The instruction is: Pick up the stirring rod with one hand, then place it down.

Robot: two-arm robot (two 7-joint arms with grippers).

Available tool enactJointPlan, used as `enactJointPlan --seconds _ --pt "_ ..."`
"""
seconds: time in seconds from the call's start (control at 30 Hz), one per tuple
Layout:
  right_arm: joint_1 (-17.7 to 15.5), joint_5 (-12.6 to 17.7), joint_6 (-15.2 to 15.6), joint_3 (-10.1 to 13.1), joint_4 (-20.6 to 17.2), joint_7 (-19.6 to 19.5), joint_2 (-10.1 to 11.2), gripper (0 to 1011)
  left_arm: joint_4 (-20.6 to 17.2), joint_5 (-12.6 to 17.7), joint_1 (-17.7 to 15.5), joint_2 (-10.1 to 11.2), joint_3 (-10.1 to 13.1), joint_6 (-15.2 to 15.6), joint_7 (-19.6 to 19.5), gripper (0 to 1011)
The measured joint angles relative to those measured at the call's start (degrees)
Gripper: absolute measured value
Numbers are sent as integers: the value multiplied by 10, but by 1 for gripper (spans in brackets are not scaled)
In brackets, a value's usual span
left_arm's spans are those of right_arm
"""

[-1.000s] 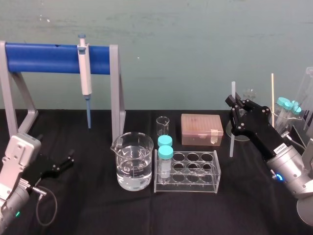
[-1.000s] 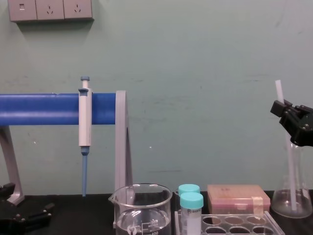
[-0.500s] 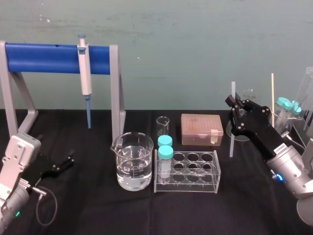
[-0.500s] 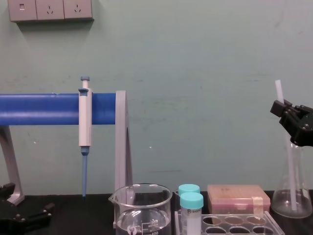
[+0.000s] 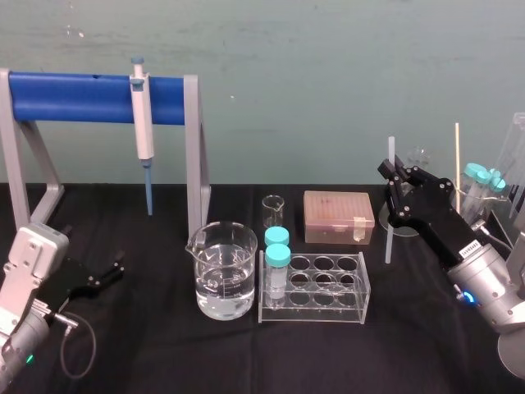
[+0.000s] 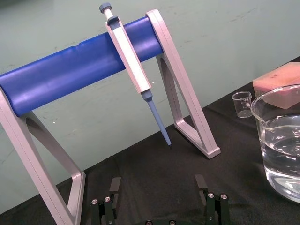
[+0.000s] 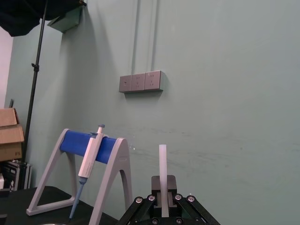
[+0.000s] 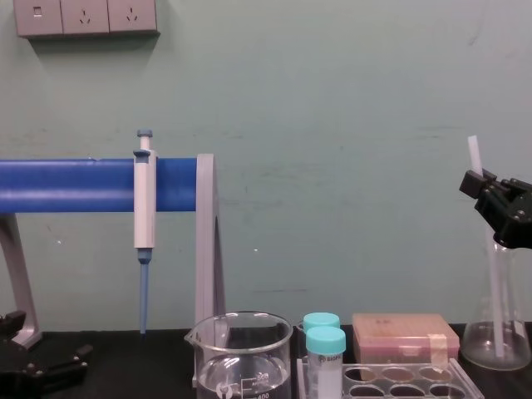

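The stirring rod is a thin translucent white stick standing nearly upright at the right of the table. My right gripper is shut on its upper part, and a short length sticks out above the fingers. From the chest view, the stirring rod runs down in front of the glass flask, below my right gripper. Its lower end is close to the black tabletop; I cannot tell if it touches. In the right wrist view the stirring rod rises from between the closed fingers. My left gripper rests open at the near left.
A blue-barred stand holding a pipette is at the back left. A beaker of water, a clear tube rack with two capped tubes, a small beaker and a pink box fill the middle. More capped tubes stand at the far right.
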Motion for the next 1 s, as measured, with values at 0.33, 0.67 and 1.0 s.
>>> enactJointPlan --seconds 0.33,0.67,1.0 --pt "0 0 0 0 0 0 0 70 0 0 0 0 0 0 0 1000" --pt "0 0 0 0 0 0 0 70 0 0 0 0 0 0 0 1000" --pt "0 0 0 0 0 0 0 70 0 0 0 0 0 0 0 1000"
